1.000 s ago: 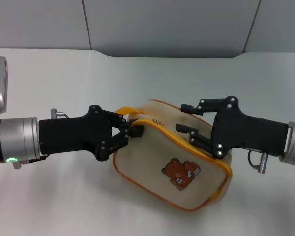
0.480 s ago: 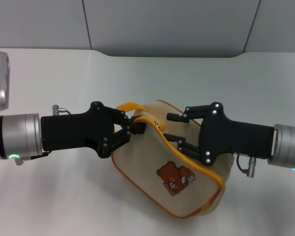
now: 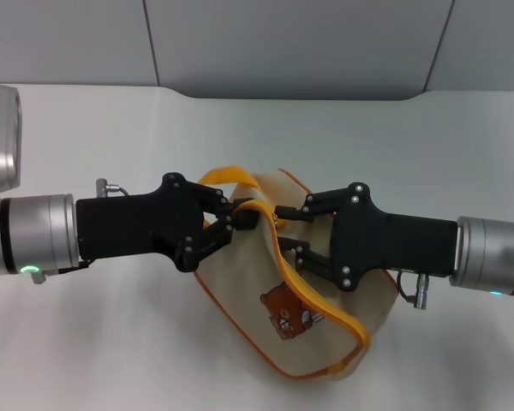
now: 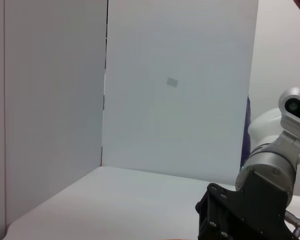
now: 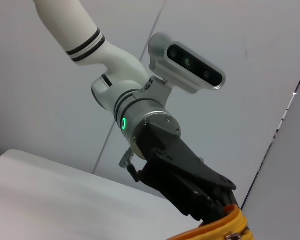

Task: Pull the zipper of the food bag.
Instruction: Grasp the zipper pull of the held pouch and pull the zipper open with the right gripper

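The cream food bag with orange piping and a brown bear print lies on the white table between my two grippers. My left gripper is shut on the bag's left end by the orange edge. It also shows in the right wrist view. My right gripper reaches in from the right, its two fingers apart to the right of the orange zip track. The zipper pull is hidden in the head view. A small metal piece on the orange track shows in the right wrist view. The orange strap handle arches above the left gripper.
The white table extends all around the bag. A grey wall stands behind its far edge. The left wrist view shows white walls, the table and the right arm.
My right gripper has moved left along the bag's top towards the left gripper. The bag has shifted left and sagged, and its orange track now stands off as a loose band.
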`<state>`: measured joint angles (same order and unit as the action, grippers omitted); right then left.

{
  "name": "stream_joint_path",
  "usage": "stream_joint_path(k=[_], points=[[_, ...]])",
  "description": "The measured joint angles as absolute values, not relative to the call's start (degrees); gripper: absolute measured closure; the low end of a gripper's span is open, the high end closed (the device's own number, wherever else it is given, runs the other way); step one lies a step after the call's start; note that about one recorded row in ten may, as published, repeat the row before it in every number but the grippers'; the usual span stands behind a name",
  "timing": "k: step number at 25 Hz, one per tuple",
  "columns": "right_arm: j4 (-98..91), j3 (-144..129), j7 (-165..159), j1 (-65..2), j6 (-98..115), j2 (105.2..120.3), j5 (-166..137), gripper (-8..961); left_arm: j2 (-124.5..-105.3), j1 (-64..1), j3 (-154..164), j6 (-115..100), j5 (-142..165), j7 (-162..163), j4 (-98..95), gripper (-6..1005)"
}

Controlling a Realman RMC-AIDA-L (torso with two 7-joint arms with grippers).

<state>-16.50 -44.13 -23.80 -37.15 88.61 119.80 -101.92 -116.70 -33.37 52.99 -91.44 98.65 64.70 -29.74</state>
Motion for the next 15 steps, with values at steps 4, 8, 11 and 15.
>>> stream_joint_path(k=[4,8,11,15], points=[[-16.5,-43.7,-24.0,-37.2,88.6,119.8,-101.9,674,-116.72,-33.4,53.0,-91.6,98.7,64.7,-29.7,938],[-16.4,-43.5,-24.1,-37.3,88.5,119.8,-101.9,742,-116.73,-33.4,53.0,-91.6,98.7,64.7,-29.7,937],[-16.4,-43.7,-24.1,-37.5,88.3,119.8,-101.9,797,-116.72,-33.4,53.0,-91.8,98.7,64.7,-29.8,937],[-16.4,-43.8,-24.1,-37.7,87.6,119.8,-101.9,891,-116.71,-33.4,53.0,-92.0,98.8,64.7,-30.1,938]])
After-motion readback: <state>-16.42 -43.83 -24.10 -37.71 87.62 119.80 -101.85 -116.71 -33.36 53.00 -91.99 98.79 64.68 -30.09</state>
